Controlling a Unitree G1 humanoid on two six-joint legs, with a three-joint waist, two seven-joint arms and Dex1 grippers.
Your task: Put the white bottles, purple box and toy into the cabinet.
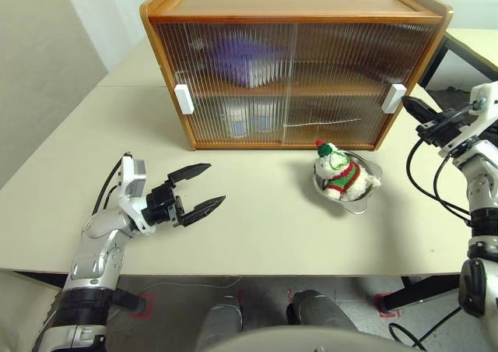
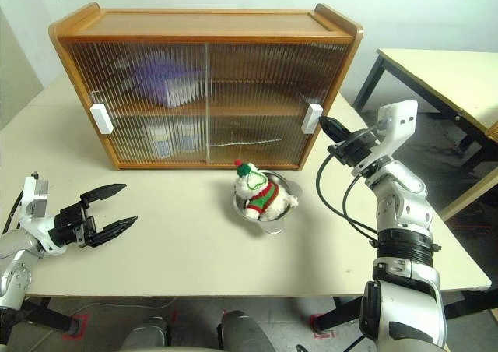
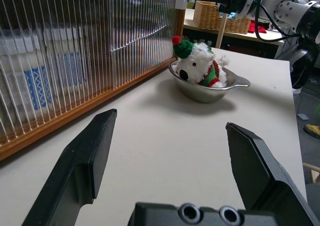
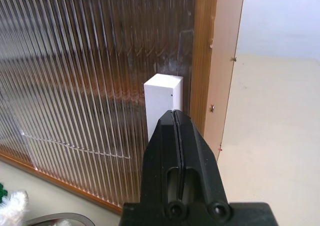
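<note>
Bottles [image 1: 247,123], seen as white and blue shapes through the ribbed doors, stood on the bottom level of the cabinet [image 1: 288,1], behind the left door. On the shelf above them a purple blur was the box [image 1: 247,62]. Both sliding doors were shut, each with a white handle at its outer edge: the left handle [image 1: 184,99] and the right handle [image 1: 394,98].

Out on the table [image 1: 257,227], just in front of the cabinet's right half, the toy [image 1: 340,173] sat in a metal bowl [image 1: 354,204], its green and red hat toward the cabinet.

At the right end of the cabinet the right gripper [image 2: 325,124] was held up off the table, its two black fingers pressed flat together with nothing between them. Its tip pointed at the right handle and lay just beside it; I could not tell whether they touched.

Near the table's front left, well apart from the toy, the left gripper [image 1: 199,188] hovered low over the table. Its fingers [image 3: 85,161] were spread wide and held nothing, pointing across the table toward the bowl.
</note>
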